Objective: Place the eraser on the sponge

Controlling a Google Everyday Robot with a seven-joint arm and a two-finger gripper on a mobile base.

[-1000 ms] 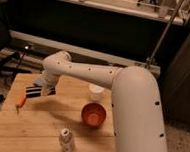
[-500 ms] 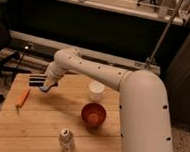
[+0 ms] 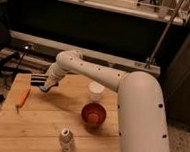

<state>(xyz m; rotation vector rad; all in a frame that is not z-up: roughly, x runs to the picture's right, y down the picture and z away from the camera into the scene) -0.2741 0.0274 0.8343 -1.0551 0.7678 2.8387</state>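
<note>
We've got the gripper (image 3: pixel 47 84) at the far-left of the table (image 3: pixel 44 122), jaws closed on the eraser (image 3: pixel 37 79), which sits right over the sponge (image 3: pixel 44 89). It looks like the placing step. Next comes settling it flat on the sponge and letting go.

The gripper (image 3: pixel 46 85) holds eraser (image 3: pixel 37 79) by the sponge (image 3: pixel 44 89).

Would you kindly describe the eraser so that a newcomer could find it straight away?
On the wooden table, look to the far left corner, where the arm's gripper is shut on the eraser, right at the blue sponge. It is the long black block with a pale stripe, unlike the orange stick lying nearer the front.
</note>
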